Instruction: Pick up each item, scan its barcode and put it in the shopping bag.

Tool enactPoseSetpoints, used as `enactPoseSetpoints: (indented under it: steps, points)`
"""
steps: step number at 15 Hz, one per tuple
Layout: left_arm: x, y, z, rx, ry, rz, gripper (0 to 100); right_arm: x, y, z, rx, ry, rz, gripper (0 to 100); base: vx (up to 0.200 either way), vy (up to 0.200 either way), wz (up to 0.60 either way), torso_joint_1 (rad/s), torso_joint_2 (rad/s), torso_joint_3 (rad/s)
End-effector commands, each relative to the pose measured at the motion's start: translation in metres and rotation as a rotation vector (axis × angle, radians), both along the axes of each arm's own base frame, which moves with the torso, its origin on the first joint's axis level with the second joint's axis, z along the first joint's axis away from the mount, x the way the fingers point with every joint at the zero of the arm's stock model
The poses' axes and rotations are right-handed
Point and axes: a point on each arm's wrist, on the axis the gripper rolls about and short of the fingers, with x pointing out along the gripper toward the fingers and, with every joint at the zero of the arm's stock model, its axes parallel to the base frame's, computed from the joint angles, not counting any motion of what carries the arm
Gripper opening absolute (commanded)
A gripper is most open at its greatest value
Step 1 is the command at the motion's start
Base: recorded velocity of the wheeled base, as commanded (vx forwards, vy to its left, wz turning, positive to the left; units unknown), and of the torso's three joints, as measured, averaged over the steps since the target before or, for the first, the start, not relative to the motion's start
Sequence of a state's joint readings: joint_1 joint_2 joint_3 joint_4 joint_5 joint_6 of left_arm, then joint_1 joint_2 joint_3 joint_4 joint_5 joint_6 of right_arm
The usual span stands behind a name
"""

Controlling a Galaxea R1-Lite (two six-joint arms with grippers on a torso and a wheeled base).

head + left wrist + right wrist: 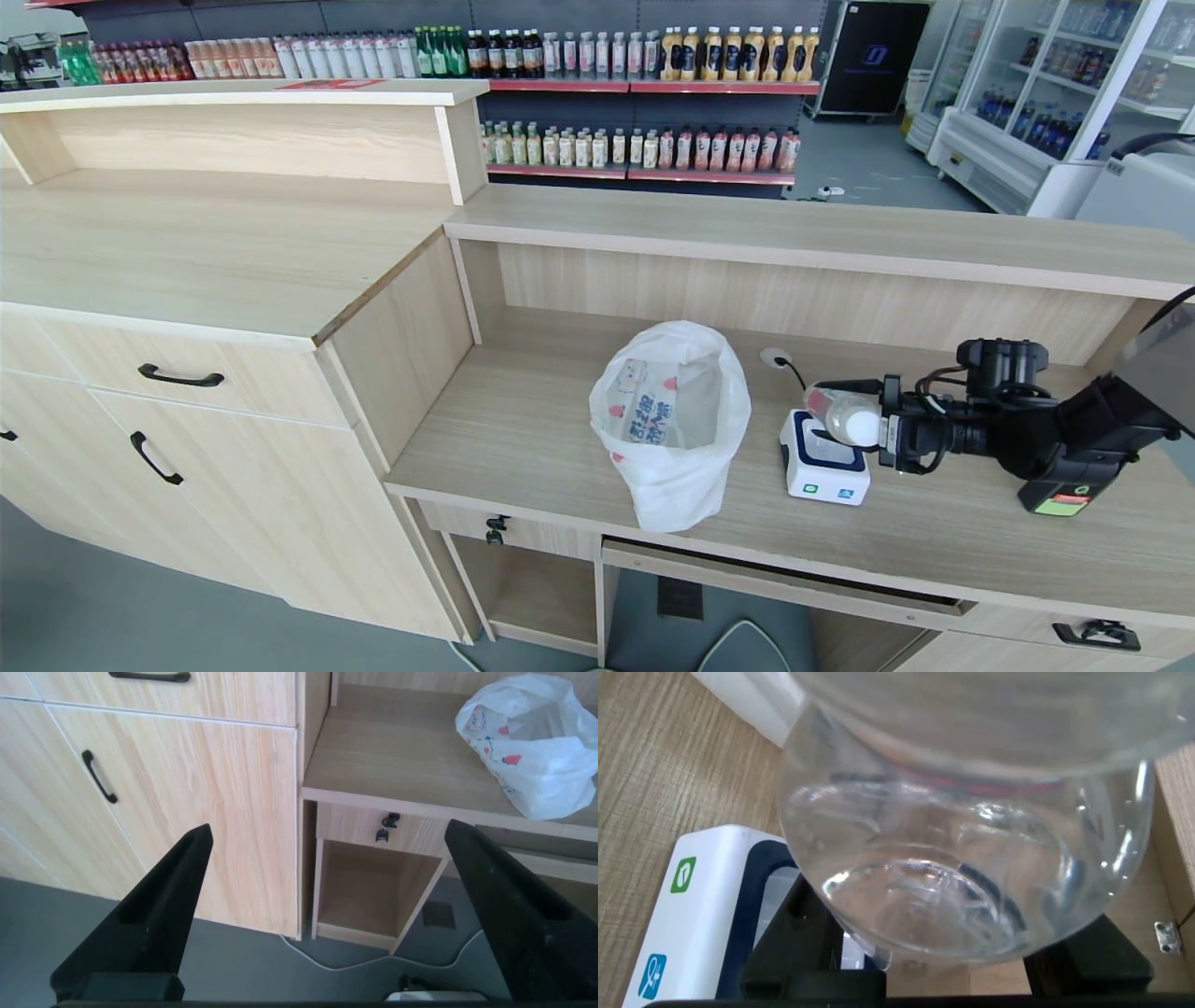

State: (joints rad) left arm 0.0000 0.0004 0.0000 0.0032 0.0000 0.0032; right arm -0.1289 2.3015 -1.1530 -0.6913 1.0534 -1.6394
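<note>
Right gripper (836, 409) is clamping a clear bottle (846, 420) sideways and holding it right above the white scanner (822, 471) on the counter (523, 439), with the arm stretching in from the right. The scanner's wearing one green and one blue sticker. The shopping bag (669, 425) is standing open just beside it, showing pink and blue print. Left gripper (329, 829) is raised high, facing the cabinet doors (187, 812), fingers spread wide.

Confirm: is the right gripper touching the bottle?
Touching. The head view shows the right gripper clamped on the bottle, a finger on each side, over the scanner.
</note>
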Motion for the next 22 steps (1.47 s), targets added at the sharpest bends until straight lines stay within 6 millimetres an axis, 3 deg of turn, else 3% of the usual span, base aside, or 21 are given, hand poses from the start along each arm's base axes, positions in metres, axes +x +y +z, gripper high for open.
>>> enactPoseSetpoints:
  steps: [1, 10, 12, 15, 18, 20, 22]
  points:
    - [0.000, 0.000, 0.000, 0.000, -0.001, 0.000, 100, 0.004, 0.003, 0.000, 0.000, -0.007, 0.008, 0, 0.000, 0.000, 0.00, 0.000, 0.00, 0.000]
    - [0.000, 0.000, 0.000, 0.000, -0.001, 0.000, 100, 0.004, 0.003, -0.009, 0.003, 0.016, 0.009, 0, 0.000, 0.000, 0.00, 0.000, 0.00, 0.000]
    - [0.000, 0.000, 0.000, 0.000, -0.001, 0.000, 100, 0.003, 0.004, 0.001, 0.008, 0.002, 0.008, 0, 0.000, 0.000, 0.00, 0.000, 0.00, 0.000]
    - [0.000, 0.000, 0.000, 0.000, -0.001, 0.000, 100, -0.011, 0.005, 0.061, 0.090, 0.008, -0.027, 0, 0.000, 0.000, 0.00, 0.000, 0.00, 0.000]
    - [0.000, 0.000, 0.000, 0.000, -0.001, 0.000, 100, -0.051, -0.017, 0.128, 0.248, 0.093, -0.135, 0, 0.000, 0.000, 0.00, 0.000, 0.00, 0.000]
    - [0.000, 0.000, 0.000, 0.000, -0.001, 0.000, 100, -0.080, -0.040, 0.151, 0.327, 0.139, -0.231, 0, 0.000, 0.000, 0.00, 0.000, 0.00, 0.000]
    - [0.000, 0.000, 0.000, 0.000, -0.001, 0.000, 100, -0.103, -0.056, 0.162, 0.397, 0.197, -0.316, 0, 0.000, 0.000, 0.00, 0.000, 0.00, 0.000]
